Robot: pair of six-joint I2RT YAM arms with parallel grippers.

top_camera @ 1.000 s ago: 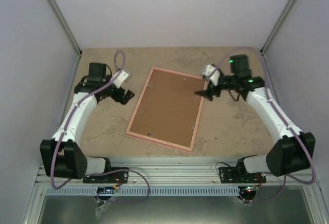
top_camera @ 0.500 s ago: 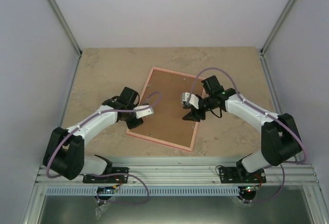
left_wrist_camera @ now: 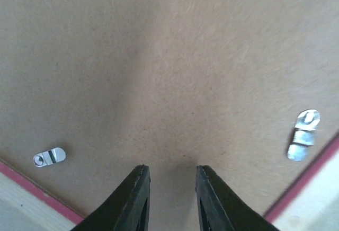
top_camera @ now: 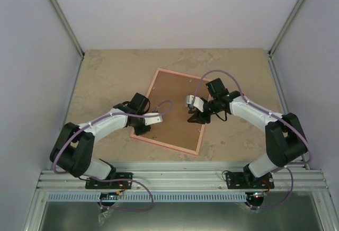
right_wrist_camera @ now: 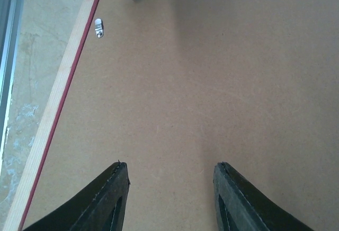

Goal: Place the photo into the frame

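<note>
Thin pink rectangular frame (top_camera: 167,147) lies askew at mid-worktop (top_camera: 106,77), which is mottled beige stone. A matte brown backing board (top_camera: 172,101) fills it, with small shiny metal clips (left_wrist_camera: 49,157) near the rim. My left jaws, narrowly parted and empty, hang over the near-left corner. My right jaws, spread wider and empty, hang over the right side. Worktop shows all round the frame.

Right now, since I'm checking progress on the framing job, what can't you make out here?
Photo: in no view; whether it lies under the backing board cannot be told.
Frame front: faces down, hidden.
Left claw, right claw: wrist views do not show whether tips touch the board.
</note>
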